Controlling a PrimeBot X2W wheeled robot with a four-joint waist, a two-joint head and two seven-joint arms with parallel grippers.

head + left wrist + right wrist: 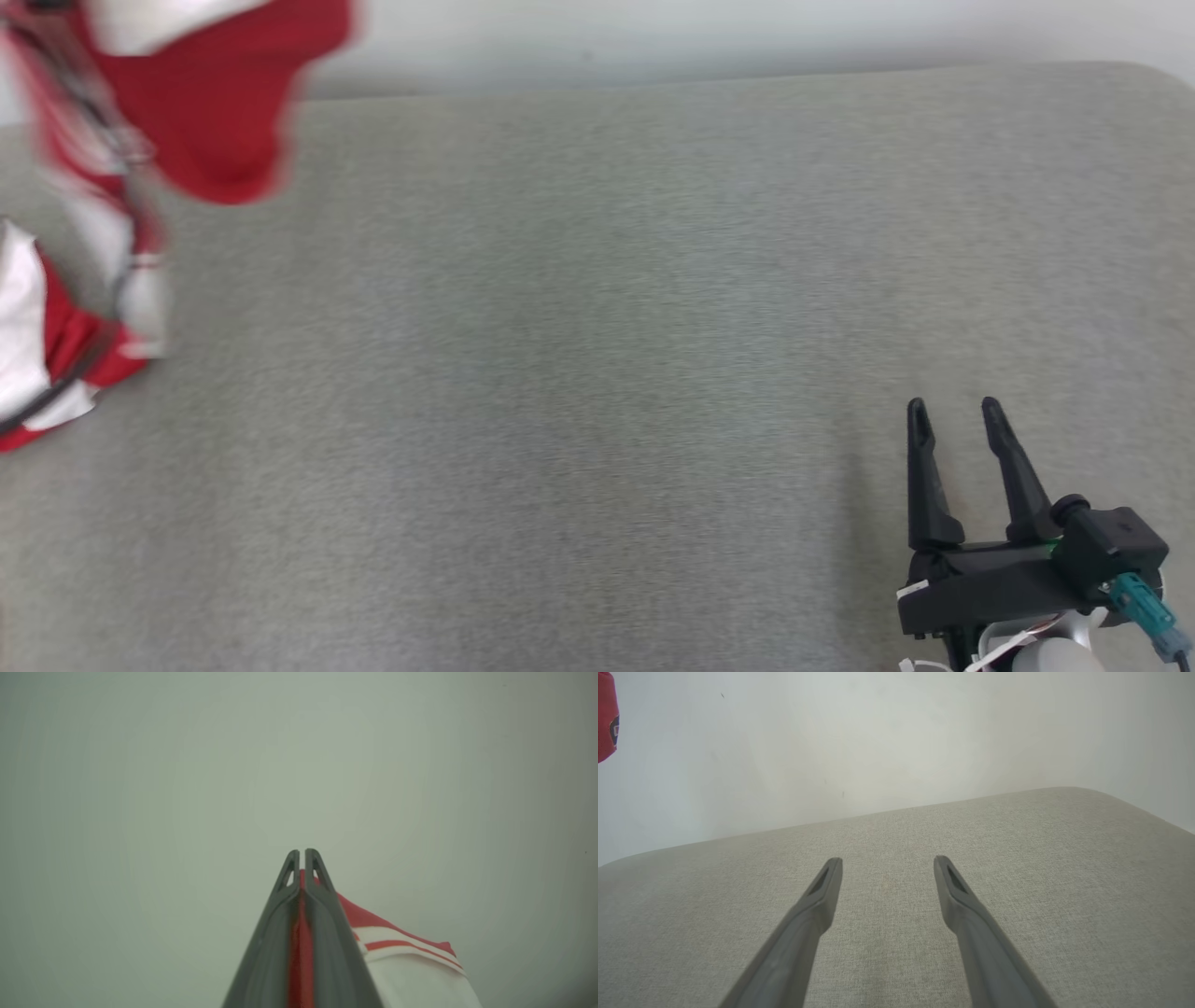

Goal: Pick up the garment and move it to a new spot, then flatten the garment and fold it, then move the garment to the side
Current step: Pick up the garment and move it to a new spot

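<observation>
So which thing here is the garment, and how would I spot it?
Start at the wide grey fabric surface and look to its left edge. There the garment hangs, clear of the surface, pinched in the shut left gripper. It is the only red and white cloth held up; another lies on the plain grey.

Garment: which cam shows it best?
Head view: the garment hangs blurred at upper left, red and white, above the grey surface. Left wrist view gives a red strip pinched in the shut left claw plus a striped white fold. Right wrist view catches a red scrap at its left edge.
</observation>
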